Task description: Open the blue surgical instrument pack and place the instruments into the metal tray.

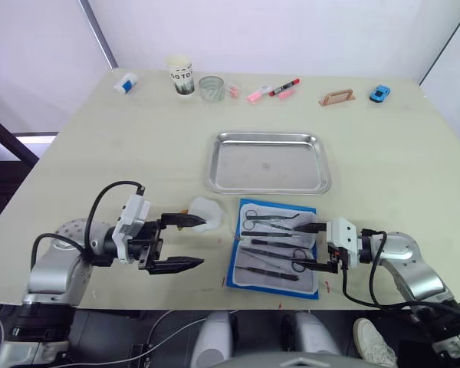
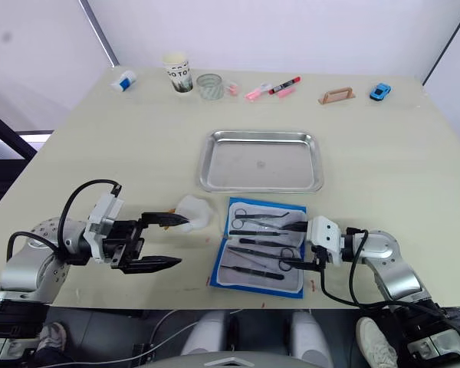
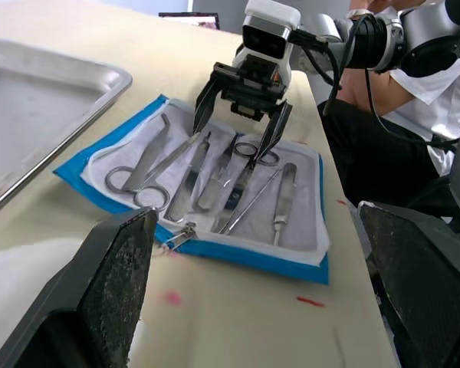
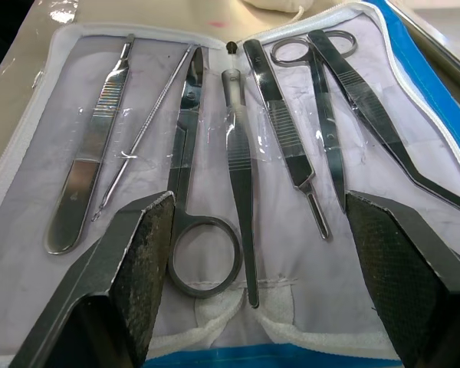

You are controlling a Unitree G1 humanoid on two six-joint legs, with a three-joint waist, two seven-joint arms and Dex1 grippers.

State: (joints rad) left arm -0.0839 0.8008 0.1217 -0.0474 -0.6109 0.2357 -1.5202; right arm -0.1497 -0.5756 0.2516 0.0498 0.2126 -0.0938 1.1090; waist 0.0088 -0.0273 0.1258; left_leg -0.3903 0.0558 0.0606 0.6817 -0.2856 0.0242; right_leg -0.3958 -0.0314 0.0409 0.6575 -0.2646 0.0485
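The blue surgical instrument pack [image 1: 274, 244] lies unzipped and spread flat near the table's [image 1: 100, 146] near edge, right of centre, pale lining up. The instruments [image 4: 238, 153] rest side by side on the lining, held under clear straps: scissors with ring handles, several forceps, tweezers and a thin probe. None has been lifted out.

The right gripper [image 1: 316, 247] is at the pack's right edge, its two black fingers spread wide apart and reaching over the lining above the instruments. The right wrist view shows both fingers [image 4: 134, 268] on either side of the row of tools, holding nothing. Whether the fingertips touch the lining cannot be told.

The left gripper [image 1: 185, 241] hovers near the near edge, left of the pack, fingers parted and empty. One fingertip lies over a crumpled white cloth [image 1: 208, 213] that sits just beside the pack's far left corner.

The metal tray [image 1: 268, 162] stands just beyond the pack, near the table's centre, with nothing in it.

Along the far edge, left to right: a small white-and-blue item [image 1: 125, 83], a paper cup [image 1: 181, 75], a clear glass [image 1: 211, 88], pink markers [image 1: 259, 94], a red-capped marker [image 1: 284, 87], a tan holder [image 1: 337, 97] and a small blue toy car [image 1: 379, 93].
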